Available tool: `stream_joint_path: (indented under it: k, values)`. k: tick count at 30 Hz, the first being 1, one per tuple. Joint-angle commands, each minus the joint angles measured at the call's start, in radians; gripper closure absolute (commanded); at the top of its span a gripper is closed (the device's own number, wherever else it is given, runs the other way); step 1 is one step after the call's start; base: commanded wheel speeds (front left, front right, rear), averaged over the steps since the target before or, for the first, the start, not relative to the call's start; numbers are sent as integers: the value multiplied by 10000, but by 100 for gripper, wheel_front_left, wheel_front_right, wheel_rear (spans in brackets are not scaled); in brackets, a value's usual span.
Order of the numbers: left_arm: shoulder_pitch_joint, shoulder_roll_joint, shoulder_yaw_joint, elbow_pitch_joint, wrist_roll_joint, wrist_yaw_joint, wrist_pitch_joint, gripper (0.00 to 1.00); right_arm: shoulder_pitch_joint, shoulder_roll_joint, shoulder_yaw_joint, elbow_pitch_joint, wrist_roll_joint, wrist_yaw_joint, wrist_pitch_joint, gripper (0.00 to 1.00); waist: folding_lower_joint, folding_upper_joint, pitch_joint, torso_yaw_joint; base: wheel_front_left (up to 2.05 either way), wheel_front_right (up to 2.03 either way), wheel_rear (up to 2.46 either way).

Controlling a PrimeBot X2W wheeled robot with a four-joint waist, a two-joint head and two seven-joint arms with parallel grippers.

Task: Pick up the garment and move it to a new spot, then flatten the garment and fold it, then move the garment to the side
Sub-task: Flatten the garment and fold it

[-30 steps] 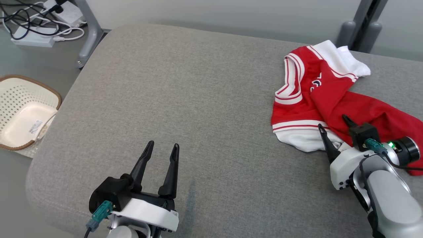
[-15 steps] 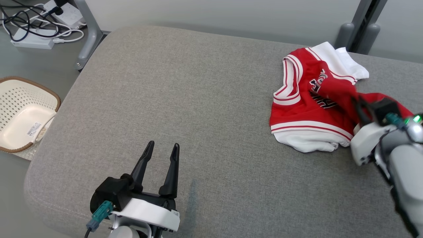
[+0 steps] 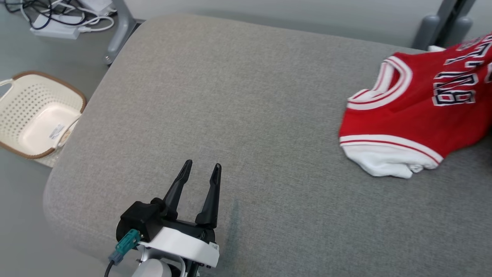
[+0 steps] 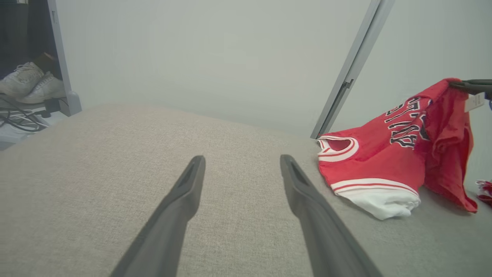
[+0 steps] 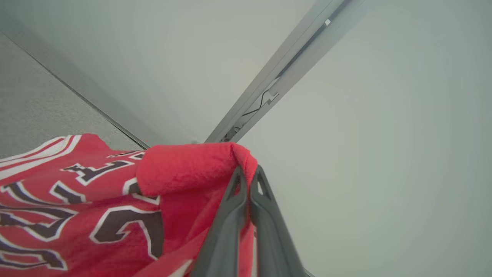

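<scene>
Overrunning head view's edge: garment (image 3: pixel 407 115)

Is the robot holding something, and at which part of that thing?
The right gripper holds the red jersey: its jaws are shut on a bunched fold of cloth at the raised end. The left gripper is open, holding nothing.

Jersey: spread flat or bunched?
Bunched, partly lifted: the right tool is shut on a fold of the jersey, holding one end up; the white-trimmed end rests crumpled on the grey cushion.

garment (image 3: pixel 403 115) on cushion (image 3: pixel 250 96), far right, basket (image 3: pixel 38 111) on floor (image 3: pixel 23 200) at left, left hand (image 3: pixel 203 164) over near edge
</scene>
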Motion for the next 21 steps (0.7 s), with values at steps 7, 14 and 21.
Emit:
stream_joint_path:
  k: [7,14,21]
  values:
    - [-256,35,-89,-16,-118,1,-27,0,-1371,-349,297,1355,-302,-6,73,0,0,-1,486,444,0,0,0]
    - [-242,35,-8,54,114,-44,-27,0,-1275,519,147,1863,-304,-7,-824,0,0,-1,267,-35,0,0,0]
    - [-249,38,324,83,487,-150,-27,0,-616,1717,-72,1697,-2,-7,-2491,0,0,-1,-262,-1166,0,0,0]
